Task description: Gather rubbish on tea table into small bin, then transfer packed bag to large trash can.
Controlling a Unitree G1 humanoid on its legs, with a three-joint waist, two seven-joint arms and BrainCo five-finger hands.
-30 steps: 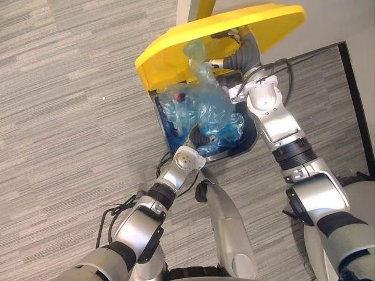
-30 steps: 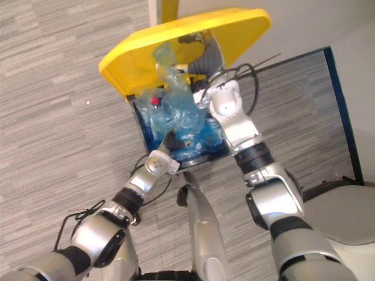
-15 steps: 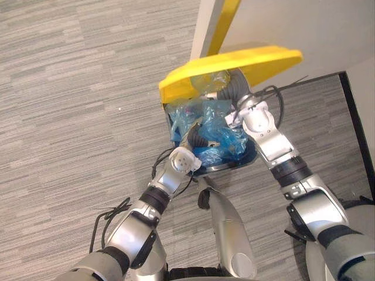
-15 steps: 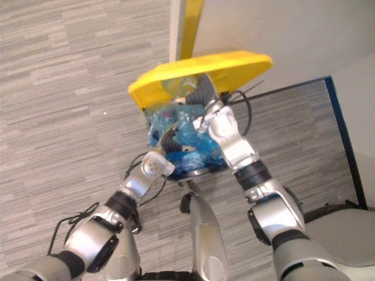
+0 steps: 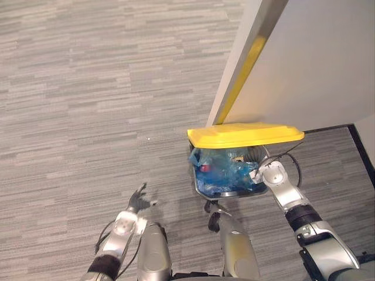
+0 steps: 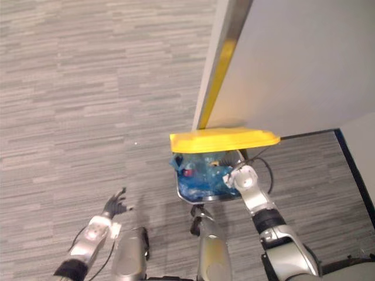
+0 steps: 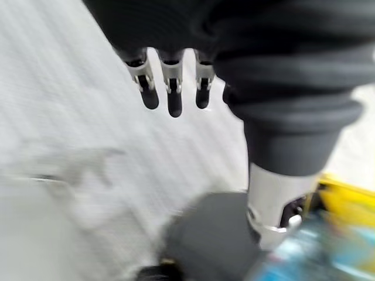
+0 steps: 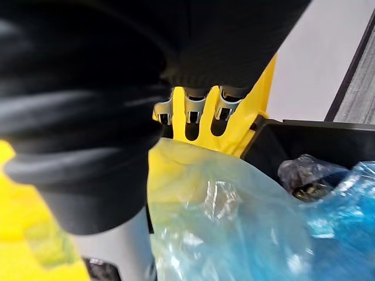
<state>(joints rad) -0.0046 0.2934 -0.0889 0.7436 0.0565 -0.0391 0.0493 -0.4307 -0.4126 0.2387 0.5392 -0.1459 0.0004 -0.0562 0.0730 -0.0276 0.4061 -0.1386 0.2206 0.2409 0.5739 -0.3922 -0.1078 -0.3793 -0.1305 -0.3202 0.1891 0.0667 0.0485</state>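
On the grey striped carpet point(image 5: 88, 88) in front of me stands the large trash can point(image 5: 224, 194), just beside a pale wall point(image 5: 316, 64) with a yellow stripe point(image 5: 249, 58) running down its edge. The can's yellow lid point(image 5: 243, 135) stands tipped up steeply at the far side of the opening, lifted enough that I can see in.

The blue see-through bag point(image 5: 225, 174) is inside the can, crumpled and filling most of the opening. A small red thing point(image 5: 204, 168) shows through the plastic on the side nearer my left arm. Close up, the bag's thin skin bulges toward my right wrist, with a dark clump point(image 8: 302, 175) lying in its folds by the can's black inner wall point(image 8: 316, 140).

My right hand point(image 8: 117, 70) reaches into the can in front of the lid. Its fingers point(image 8: 194, 115) are stretched out flat against the yellow underside of the lid, curled round nothing, with the bag just beneath them.

My left hand point(image 5: 136, 204) is well apart from the can, low over the bare carpet on my left side. Its fingers point(image 7: 170, 88) are straight and spread, and it carries nothing.
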